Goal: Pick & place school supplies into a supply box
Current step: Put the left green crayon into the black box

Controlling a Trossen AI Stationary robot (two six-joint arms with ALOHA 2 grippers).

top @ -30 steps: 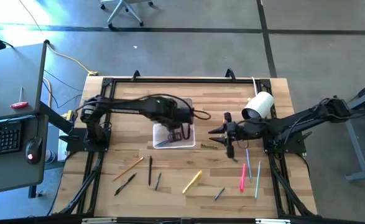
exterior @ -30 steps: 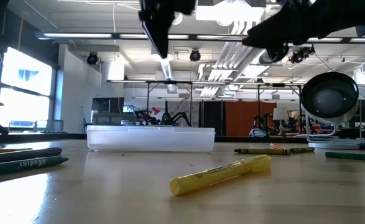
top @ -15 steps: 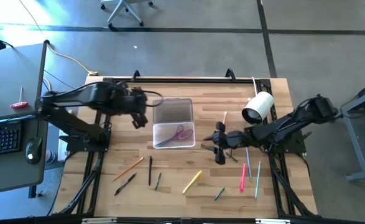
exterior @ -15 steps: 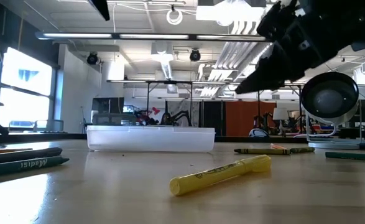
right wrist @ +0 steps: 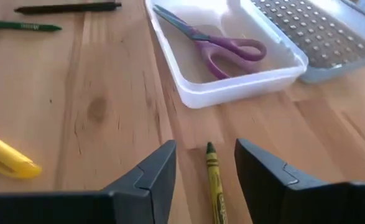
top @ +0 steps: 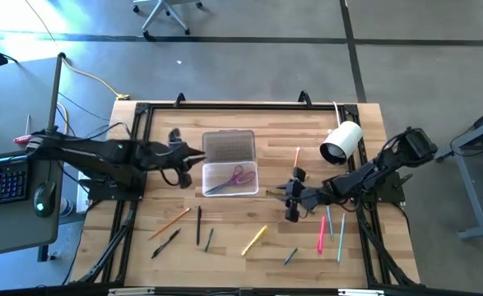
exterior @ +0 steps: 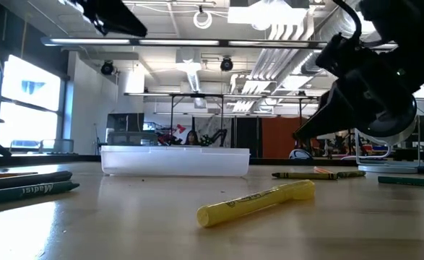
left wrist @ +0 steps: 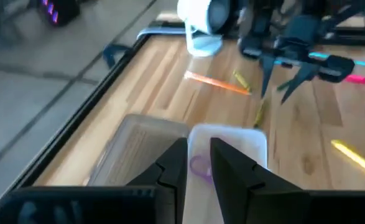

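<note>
my right pincer sits right of centre in the high view, low over the counter, its fingers spread apart and holding nothing. between those fingers, in my right wrist view, lies an olive-yellow crayon pointing toward the box. so the step in hand looks to me like the approach to that crayon, with the grasp not yet made. next i judge i need to lower straight over it, keep it centred, and pinch across its thin body; it lies flat, so my fingertips must reach nearly to the wood.

the box sits at centre of the high view, lid folded open above it. the scissors already lie inside. most of the rest is loose on the counter: a yellow marker at lower centre, an orange pencil and dark pens at lower left, a pink marker at lower right.

my left pincer hangs at centre left, just beside the box, fingers slightly parted and empty.

the crayon's near end is cut off in my wrist view. from above it can be picked out beside my pincer. the white camera stands at upper right, apart from the job.
</note>
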